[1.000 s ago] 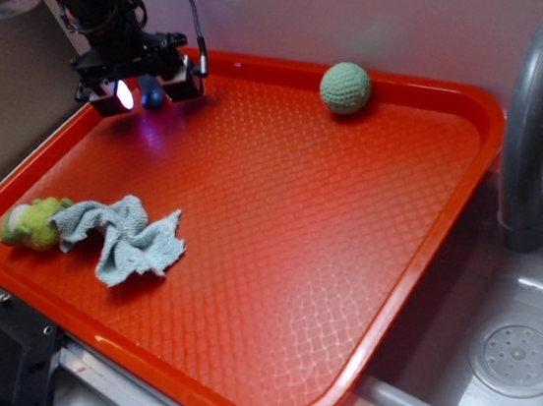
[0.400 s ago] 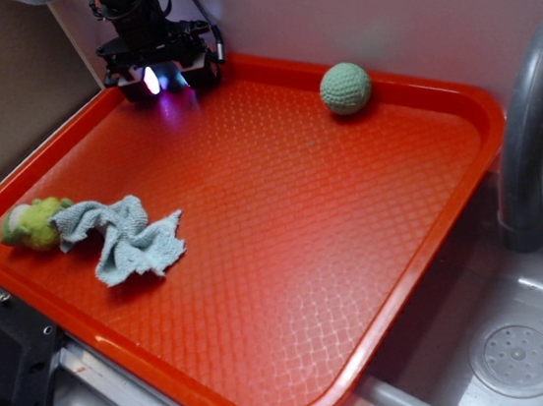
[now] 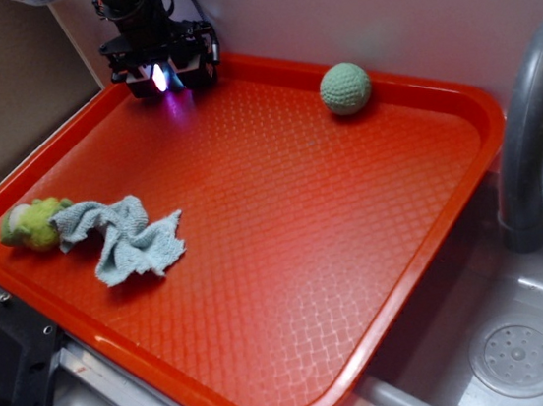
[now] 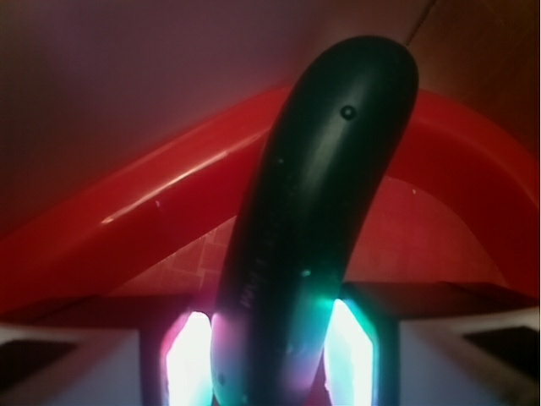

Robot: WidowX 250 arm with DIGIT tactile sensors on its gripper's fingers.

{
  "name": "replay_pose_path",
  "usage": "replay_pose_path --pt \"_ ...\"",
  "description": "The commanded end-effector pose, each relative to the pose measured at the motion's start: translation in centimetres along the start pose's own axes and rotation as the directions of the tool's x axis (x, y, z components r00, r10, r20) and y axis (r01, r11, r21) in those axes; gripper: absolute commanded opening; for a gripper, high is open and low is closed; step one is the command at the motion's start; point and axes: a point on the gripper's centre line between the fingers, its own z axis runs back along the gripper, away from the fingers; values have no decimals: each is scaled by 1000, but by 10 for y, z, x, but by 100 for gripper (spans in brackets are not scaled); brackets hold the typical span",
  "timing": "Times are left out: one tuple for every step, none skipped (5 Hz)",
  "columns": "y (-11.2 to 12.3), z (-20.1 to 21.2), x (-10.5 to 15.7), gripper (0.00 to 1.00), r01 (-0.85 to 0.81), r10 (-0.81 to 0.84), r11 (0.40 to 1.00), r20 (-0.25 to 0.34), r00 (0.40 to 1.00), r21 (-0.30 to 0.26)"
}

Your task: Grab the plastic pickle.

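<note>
The plastic pickle (image 4: 321, 194) is a smooth, near-black oblong filling the middle of the wrist view. It stands between two glowing pads (image 4: 188, 355), which press on both of its sides. My gripper (image 4: 269, 355) is shut on it. From outside, the gripper (image 3: 165, 77) hangs low over the back left corner of the red tray (image 3: 483, 113), close to the wall. Its lit fingers hide most of the pickle there. Beyond the pickle, the wrist view shows the tray's raised rim (image 4: 127, 220).
A pale green knitted ball (image 3: 345, 88) rests near the tray's back rim. A fuzzy yellow-green lump (image 3: 31, 224) and a crumpled grey-blue cloth (image 3: 127, 238) lie at the front left. A grey faucet (image 3: 529, 122) and sink drain (image 3: 518, 356) are on the right.
The gripper has moved back and slightly right, from over the tray's left rear area into its far corner. Over the last half second it has barely shifted.
</note>
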Motion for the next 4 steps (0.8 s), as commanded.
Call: replay_pose_path --pt "3 9 -5 0 63 -63 998 4 998 0" --pt "-2 29 -19 0 148 -150 987 -30 988 -62" --pt "-12 63 -52 0 239 -246 965 -59 967 -109" --pt "-26 113 -91 0 404 -421 894 -58 905 -192"
